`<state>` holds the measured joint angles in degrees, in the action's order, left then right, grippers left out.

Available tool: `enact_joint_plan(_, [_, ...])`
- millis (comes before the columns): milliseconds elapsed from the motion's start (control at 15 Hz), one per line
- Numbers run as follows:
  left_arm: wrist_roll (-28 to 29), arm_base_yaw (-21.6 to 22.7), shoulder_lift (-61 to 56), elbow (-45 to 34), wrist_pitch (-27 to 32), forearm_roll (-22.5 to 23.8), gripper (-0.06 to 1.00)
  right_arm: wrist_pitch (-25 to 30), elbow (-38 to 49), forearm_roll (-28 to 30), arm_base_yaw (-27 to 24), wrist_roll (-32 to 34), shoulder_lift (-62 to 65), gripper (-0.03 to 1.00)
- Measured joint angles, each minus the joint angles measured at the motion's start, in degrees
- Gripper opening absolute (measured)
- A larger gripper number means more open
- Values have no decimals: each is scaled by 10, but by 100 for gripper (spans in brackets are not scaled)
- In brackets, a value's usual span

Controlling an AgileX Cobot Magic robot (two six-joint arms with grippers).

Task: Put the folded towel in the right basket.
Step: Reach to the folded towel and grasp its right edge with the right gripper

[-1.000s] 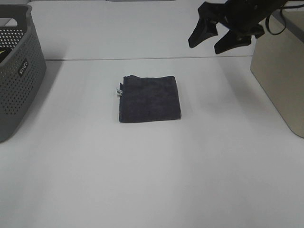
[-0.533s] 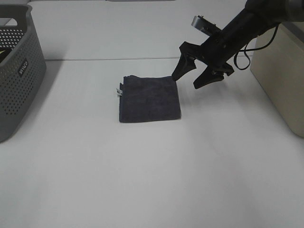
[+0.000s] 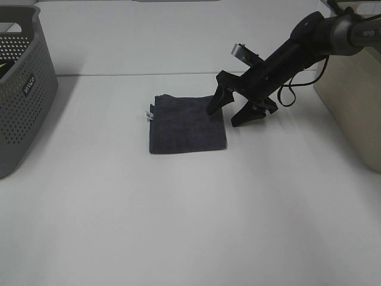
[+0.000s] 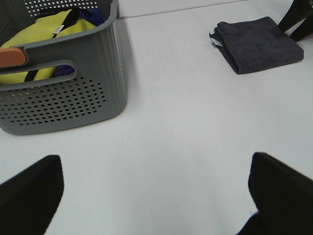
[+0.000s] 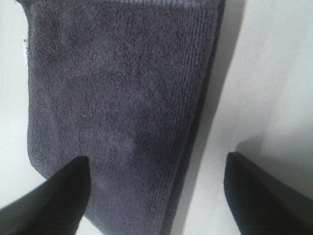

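I am positioning the right hand (image 3: 223, 117) at the right edge of the folded towel (image 3: 187, 124), near its far corner. The fingers are spread apart, one over the cloth and one over the bare table (image 3: 190, 226) just beside it, and nothing is clamped. The towel is lying flat mid-table, well apart from the right basket (image 3: 351, 101). I am judging the task as barely begun: grasp, lift, carry and release are all remaining. The left hand (image 4: 154, 196) is hovering near the grey basket (image 4: 63, 103), fingers apart.

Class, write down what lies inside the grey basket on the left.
A yellow cloth and some blue cloth show inside the grey basket. Its wall hides whatever lies lower down.
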<state>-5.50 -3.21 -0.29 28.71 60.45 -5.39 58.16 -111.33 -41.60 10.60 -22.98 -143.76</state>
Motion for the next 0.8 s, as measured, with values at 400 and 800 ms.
enact_joint_plan(400, [0, 0, 0, 0, 0, 0, 98, -33, -6, -22, 26, -1, -17, 48])
enact_joint_plan(800, [0, 0, 0, 0, 0, 0, 98, -48, -6, -13, 39, -1, -20, 6])
